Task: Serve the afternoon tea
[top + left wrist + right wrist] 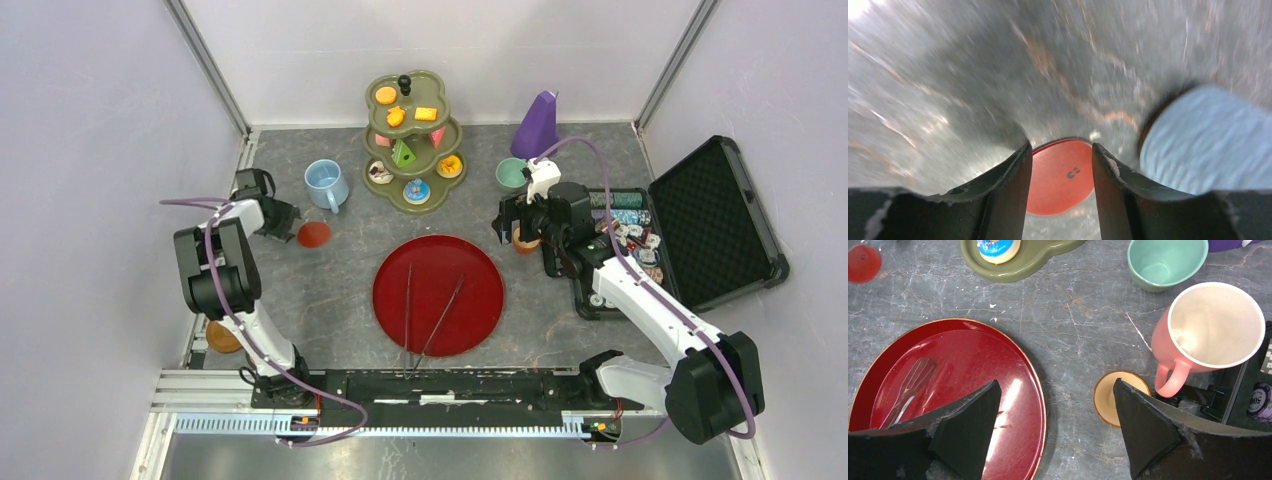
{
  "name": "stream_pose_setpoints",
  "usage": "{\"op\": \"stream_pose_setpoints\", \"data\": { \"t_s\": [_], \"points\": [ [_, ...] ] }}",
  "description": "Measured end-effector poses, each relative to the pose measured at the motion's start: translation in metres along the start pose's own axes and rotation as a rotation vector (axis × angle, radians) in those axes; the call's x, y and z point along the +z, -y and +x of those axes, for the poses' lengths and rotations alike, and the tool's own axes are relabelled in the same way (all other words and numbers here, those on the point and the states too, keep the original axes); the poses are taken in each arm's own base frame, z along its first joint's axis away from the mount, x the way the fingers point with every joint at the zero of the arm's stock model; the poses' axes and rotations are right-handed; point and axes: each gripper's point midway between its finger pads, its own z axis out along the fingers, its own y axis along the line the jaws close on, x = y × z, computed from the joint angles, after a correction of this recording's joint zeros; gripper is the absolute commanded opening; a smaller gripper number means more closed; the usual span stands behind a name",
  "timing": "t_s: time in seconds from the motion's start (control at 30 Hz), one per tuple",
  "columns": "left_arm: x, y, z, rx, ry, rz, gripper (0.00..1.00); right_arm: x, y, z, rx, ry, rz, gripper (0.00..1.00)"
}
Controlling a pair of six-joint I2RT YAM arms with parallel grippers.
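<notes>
A green three-tier stand (pixel 432 192) at the back centre carries donuts, cake slices and orange biscuits. To its left is the blue mug (pixel 326 183), with a small red disc (pixel 314 234) below it. My left gripper (pixel 290 218) holds the disc between its jaws. In the blurred left wrist view the disc (pixel 1060 175) shows between them. My right gripper (pixel 1057 382) is wide open over the table. Under its right fingertip sits the small orange disc (pixel 1108 395). Beyond it are the pink mug (pixel 1215 325) and the green bowl (pixel 1165 262).
A round red tray (pixel 470 290) with a metal fork and another utensil lies in the middle. A purple metronome (pixel 537 125) is at the back right. An open black case (pixel 715 220) with poker chips (pixel 630 215) sits beside the right arm. An orange object (pixel 222 337) is by the left arm's base.
</notes>
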Motion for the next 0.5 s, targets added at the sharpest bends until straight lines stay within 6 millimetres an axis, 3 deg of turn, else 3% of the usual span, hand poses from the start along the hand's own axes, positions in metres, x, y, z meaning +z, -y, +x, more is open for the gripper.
{"op": "stream_pose_setpoints", "data": {
  "t_s": [0.17,0.3,0.5],
  "points": [
    [-0.014,0.010,0.060,0.092,-0.085,0.074,0.54,0.000,-0.001,0.000,0.001,0.000,-0.003,0.90],
    [-0.025,0.011,0.097,0.127,-0.153,0.120,0.55,0.000,-0.002,0.000,0.005,-0.002,-0.010,0.90],
    [-0.032,0.005,0.101,0.117,-0.156,0.134,0.54,0.000,-0.003,0.002,0.008,-0.006,-0.017,0.91]
  ]
}}
